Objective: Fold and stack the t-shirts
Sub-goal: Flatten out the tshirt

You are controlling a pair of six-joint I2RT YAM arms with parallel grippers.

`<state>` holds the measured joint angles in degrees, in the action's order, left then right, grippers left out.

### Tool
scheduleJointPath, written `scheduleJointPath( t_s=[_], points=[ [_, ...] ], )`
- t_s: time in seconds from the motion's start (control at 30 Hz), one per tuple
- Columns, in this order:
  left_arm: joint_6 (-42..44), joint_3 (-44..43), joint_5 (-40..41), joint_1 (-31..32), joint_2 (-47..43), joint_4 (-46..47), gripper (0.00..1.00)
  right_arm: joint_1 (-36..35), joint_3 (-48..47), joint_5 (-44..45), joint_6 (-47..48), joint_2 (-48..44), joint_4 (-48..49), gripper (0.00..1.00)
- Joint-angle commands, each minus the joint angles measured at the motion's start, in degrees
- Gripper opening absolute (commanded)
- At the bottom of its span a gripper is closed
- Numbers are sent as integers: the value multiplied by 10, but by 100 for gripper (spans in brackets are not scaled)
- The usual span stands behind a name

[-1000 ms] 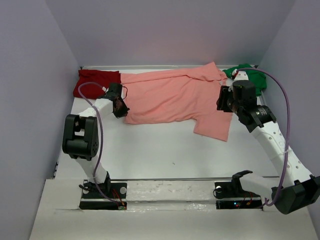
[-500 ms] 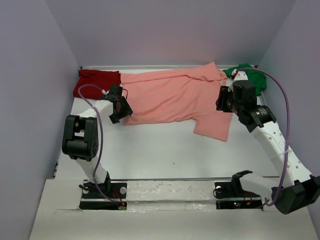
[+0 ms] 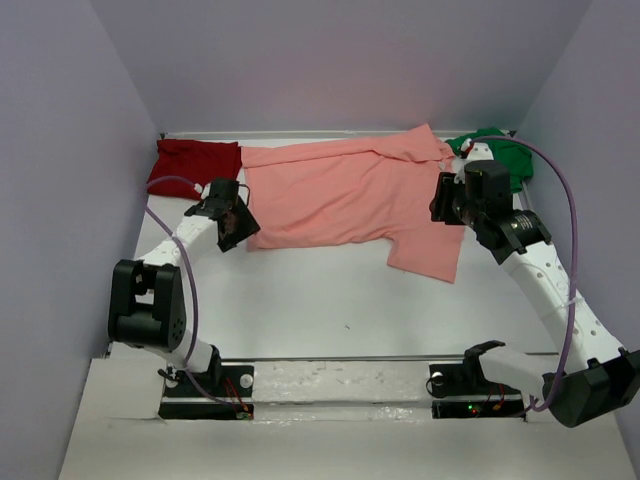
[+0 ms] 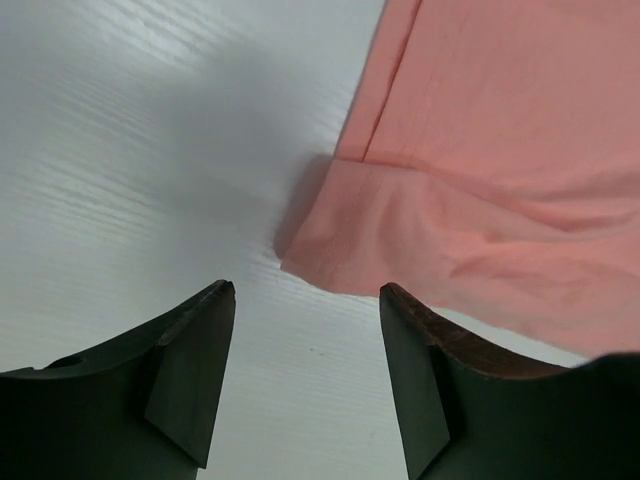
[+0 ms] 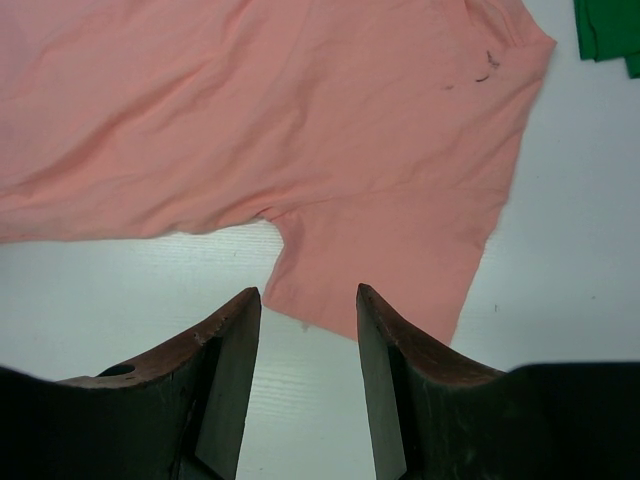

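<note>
Two grippers hover with fingers apart, clamping nothing: the left gripper [image 3: 232, 218] over the near-left corner of the salmon-pink t-shirt [image 3: 340, 195], the right gripper [image 3: 447, 200] above its near sleeve. That shirt lies spread across the white table [image 3: 330, 300]. Farther back, the dark red t-shirt [image 3: 193, 163] sits far left and the green t-shirt [image 3: 505, 155] far right.

Pink shirt [image 3: 345, 195]: lying spread flat, far centre, one sleeve pointing toward me.
Red shirt [image 3: 195, 162]: lying bunched just beside it, my far left.
Green shirt [image 3: 505, 155]: lying crumpled, my far right.
</note>
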<state>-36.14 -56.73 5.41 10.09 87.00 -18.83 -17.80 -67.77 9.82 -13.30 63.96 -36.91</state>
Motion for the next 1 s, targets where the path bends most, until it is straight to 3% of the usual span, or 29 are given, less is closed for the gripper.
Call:
scheduleJointPath(
  t_s=[0.0,0.3,0.57,0.97],
  points=[
    [-17,28,-92,-2,18,32,68,1,-21,-2,3,-13,13,49],
    [-14,34,-115,-10,42,55,65,1,-23,-2,4,-14,8,49],
    [3,21,-85,-32,50,42,64,1,-25,-3,6,-8,7,49],
    [4,11,-99,-43,62,47,54,1,-26,-8,4,4,8,49]
  ],
)
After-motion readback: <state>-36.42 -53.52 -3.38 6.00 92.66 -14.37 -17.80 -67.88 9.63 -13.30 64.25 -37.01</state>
